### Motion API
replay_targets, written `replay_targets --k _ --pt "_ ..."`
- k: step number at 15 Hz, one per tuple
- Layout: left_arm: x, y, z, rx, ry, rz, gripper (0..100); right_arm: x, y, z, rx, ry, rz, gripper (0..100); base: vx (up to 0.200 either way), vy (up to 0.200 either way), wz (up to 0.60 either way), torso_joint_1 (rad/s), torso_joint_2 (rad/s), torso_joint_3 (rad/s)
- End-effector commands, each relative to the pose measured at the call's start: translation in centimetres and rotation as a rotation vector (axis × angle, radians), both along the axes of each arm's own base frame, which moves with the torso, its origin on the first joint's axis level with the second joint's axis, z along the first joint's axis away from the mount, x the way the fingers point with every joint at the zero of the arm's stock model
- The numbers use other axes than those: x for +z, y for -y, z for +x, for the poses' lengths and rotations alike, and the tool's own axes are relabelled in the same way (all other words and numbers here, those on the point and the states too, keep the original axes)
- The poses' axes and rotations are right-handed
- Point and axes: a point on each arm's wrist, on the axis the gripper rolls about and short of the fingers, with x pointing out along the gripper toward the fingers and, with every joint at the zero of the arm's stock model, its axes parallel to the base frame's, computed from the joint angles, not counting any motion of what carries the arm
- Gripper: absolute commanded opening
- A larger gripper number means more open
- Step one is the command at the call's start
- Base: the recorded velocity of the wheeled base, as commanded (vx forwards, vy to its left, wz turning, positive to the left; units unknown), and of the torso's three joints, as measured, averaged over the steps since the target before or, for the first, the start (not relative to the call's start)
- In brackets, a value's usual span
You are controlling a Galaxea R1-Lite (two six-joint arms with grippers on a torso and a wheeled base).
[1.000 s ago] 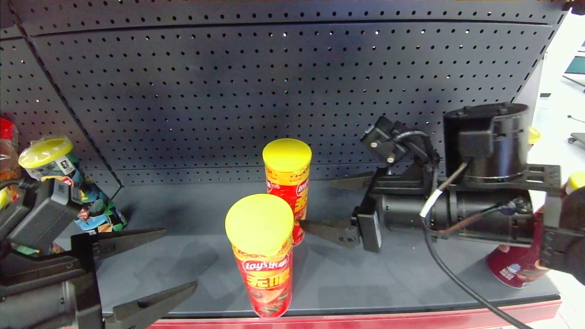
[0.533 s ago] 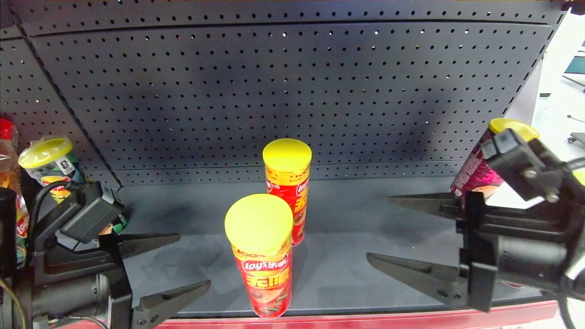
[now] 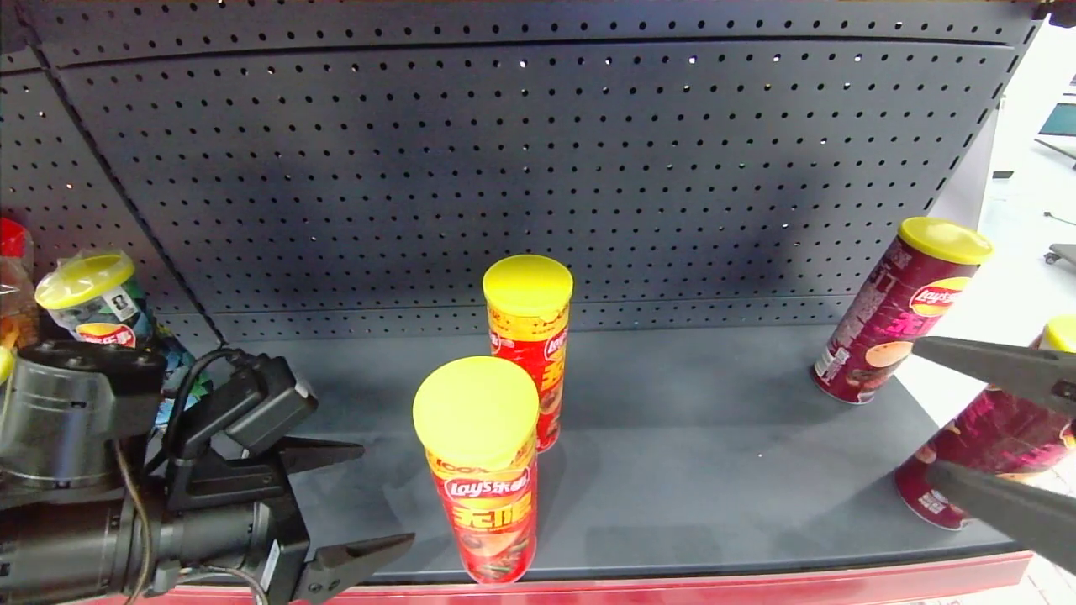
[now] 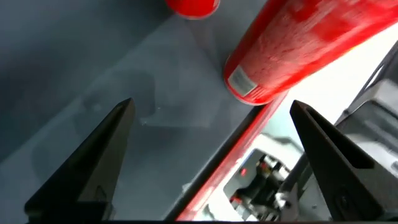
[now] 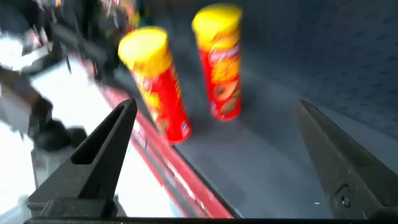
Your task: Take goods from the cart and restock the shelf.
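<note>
Floor point(image 3: 1021, 244): pale, beyond the right end of my shelf point(image 3: 672, 437).
Wheeled foot point(image 3: 1061, 252): dark, standing on that floor at the far right.
Teal panel point(image 3: 1061, 119): farther back, cut off; I cannot tell what it is.
Wrapped tub point(image 3: 88, 294): yellow-lidded, in clear film, past the shelf's left end.

The shelf point(image 3: 689, 470) deck looks like matt dark-grey painted metal. Its back panel point(image 3: 504, 168) has the same finish, perforated. The front red can point(image 3: 486, 504) and rear red can point(image 3: 531, 344), 2 alike, carry glossy printed wraps under smooth yellow plastic lids point(image 3: 476, 410). The left gripper point(image 3: 382, 500) has matt black fingers point(image 3: 349, 561), possibly plastic.
</note>
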Motion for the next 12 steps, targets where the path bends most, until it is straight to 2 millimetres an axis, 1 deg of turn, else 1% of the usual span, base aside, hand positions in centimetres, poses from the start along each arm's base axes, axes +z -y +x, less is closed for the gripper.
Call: replay_targets --k 1,5,12 --pt "-1.2 0.4 0.9 -0.014 -0.042 0.036 100 0.9 1.4 -1.4 -0.029 0.059 0.058 100 0.0 0.0 0.0 0.0 0.0 0.0" --pt "-1.7 0.8 1.8 -0.017 -0.061 0.051 100 1.0 2.3 -2.5 -0.031 0.082 0.091 100 0.0 0.0 0.0 0.0 0.0 0.0" --pt "-2.1 1.1 2.0 -0.03 -0.077 0.059 100 1.4 2.4 -2.4 -0.048 0.07 0.114 100 0.0 0.0 0.0 0.0 0.0 0.0"
